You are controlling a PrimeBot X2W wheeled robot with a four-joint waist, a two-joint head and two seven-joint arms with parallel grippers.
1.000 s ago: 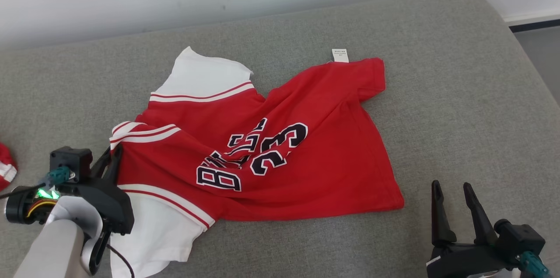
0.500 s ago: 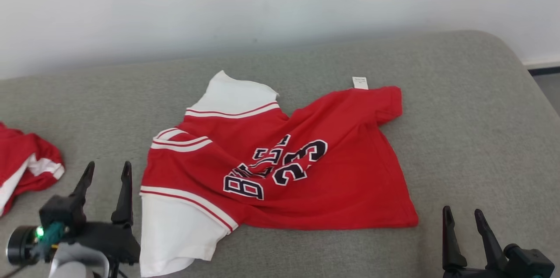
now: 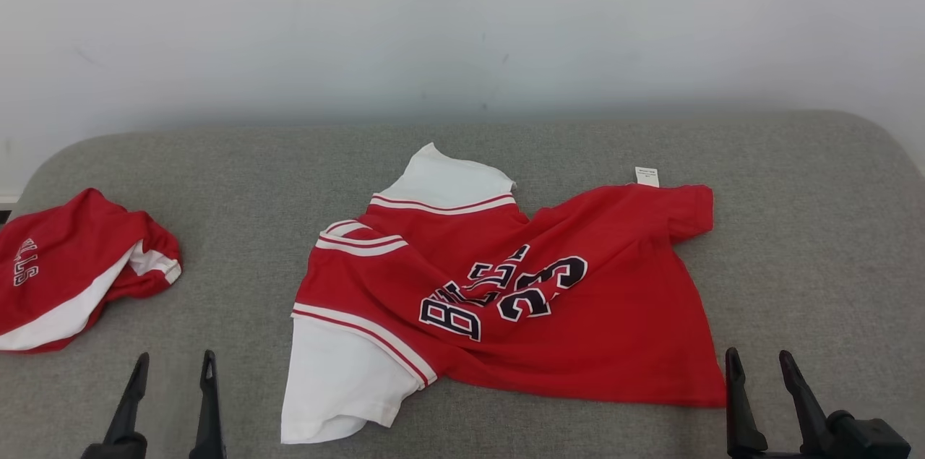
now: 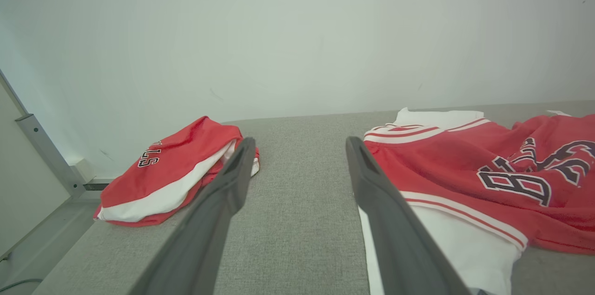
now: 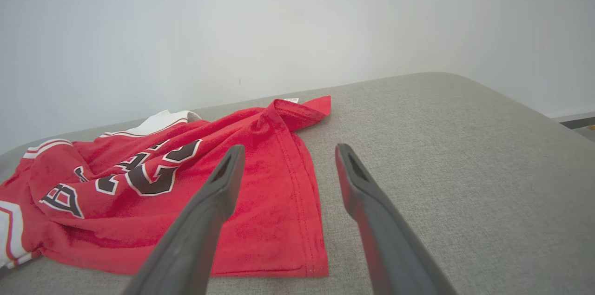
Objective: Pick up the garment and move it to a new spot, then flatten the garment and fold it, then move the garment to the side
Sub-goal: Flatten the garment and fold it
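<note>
The garment is a red jersey with white sleeves and dark lettering, lying rumpled in the middle of the grey cushioned surface; it also appears as the garment and the garment in the wrist views. My left gripper stands open at the lower left, empty, just left of the jersey's near white sleeve. At the lower right my right gripper is open and empty, beside the jersey's near red hem corner. In the left wrist view the left gripper points at bare cushion; the right gripper aims past the hem.
A second red and white garment lies bunched at the far left edge of the cushion, also seen as that bundle in the left wrist view. A pale wall rises behind. Bare cushion stretches to the right of the jersey.
My left gripper has let go of the jersey's collar, opened and drawn back to the lower left. The head camera has tilted up, shifting the whole picture.
</note>
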